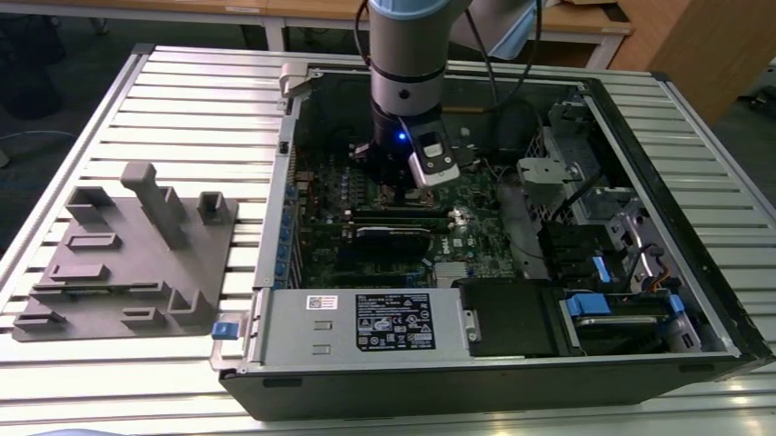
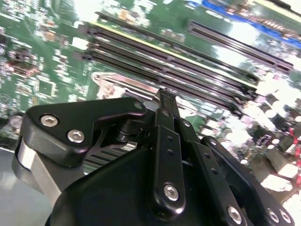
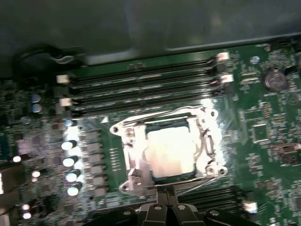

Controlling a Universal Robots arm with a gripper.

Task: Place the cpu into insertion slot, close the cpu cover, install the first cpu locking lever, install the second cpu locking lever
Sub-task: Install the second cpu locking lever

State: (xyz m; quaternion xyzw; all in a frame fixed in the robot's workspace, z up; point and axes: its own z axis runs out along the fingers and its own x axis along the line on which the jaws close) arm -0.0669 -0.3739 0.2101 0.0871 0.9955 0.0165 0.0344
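In the first wrist view the cpu (image 3: 171,150) lies flat in the insertion slot (image 3: 167,124), its silver top glaring. The cpu cover (image 3: 131,153) is down around it as a metal frame. A thin lever wire (image 3: 155,114) runs along one side of the socket and another (image 3: 200,185) along the side nearest my fingers. My gripper (image 3: 164,192) is shut, with its tips at the socket's edge beside that wire. In the second wrist view the gripper (image 2: 163,93) stands just over the socket's silver metal (image 2: 120,86). In the exterior view the gripper (image 1: 391,191) is low over the green motherboard (image 1: 327,195).
Long black memory slots (image 3: 141,89) run beside the socket. Silver capacitors (image 3: 70,160) stand on another side. The open computer case (image 1: 679,227) walls in the board, with a power supply (image 1: 363,322) in front and drive bays (image 1: 606,300) to the exterior view's right. A grey fixture block (image 1: 127,254) sits on the slatted table.
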